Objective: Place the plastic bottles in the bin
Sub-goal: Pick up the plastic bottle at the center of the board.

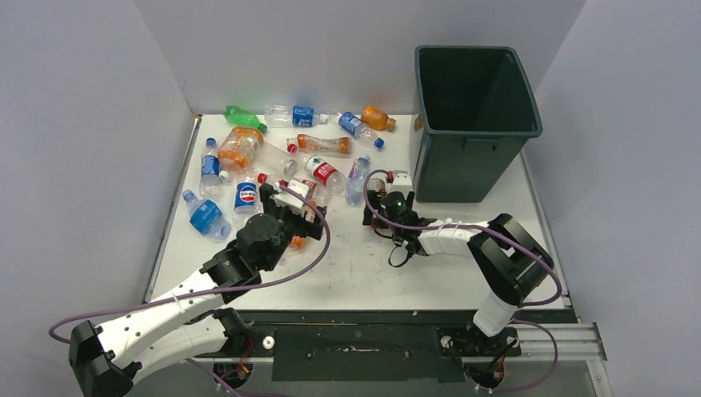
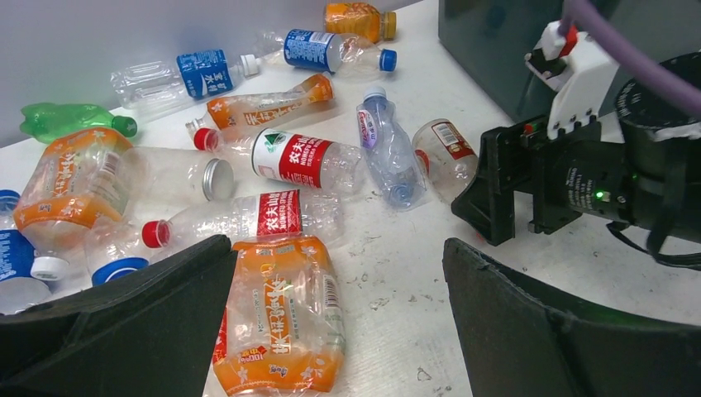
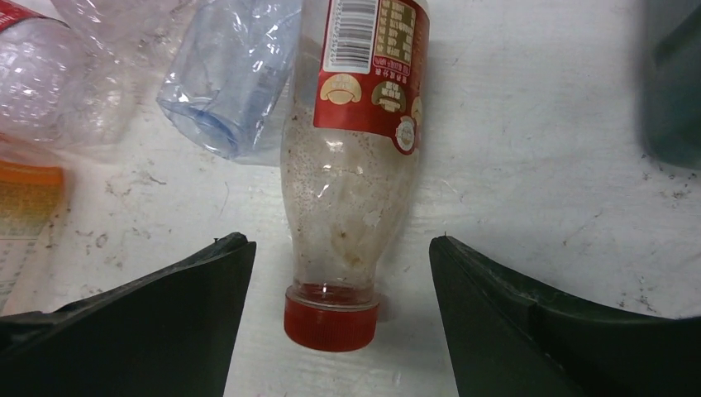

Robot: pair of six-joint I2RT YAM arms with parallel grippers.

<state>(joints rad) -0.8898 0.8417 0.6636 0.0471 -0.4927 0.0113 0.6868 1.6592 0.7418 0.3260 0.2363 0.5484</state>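
The plastic bottles (image 1: pixel 324 172) lie scattered over the left and back of the white table (image 1: pixel 355 265), none held. The left gripper (image 2: pixel 336 248) hangs high with its jaws spread wide and empty, a crushed orange-labelled bottle (image 2: pixel 277 314) flat on the table below them. Further right, the right gripper (image 3: pixel 339 240) is released too, its fingers apart on either side of a clear red-capped bottle (image 3: pixel 351 182) lying on its side, touching neither. The dark green bin (image 1: pixel 463 165) stands upright at the far right.
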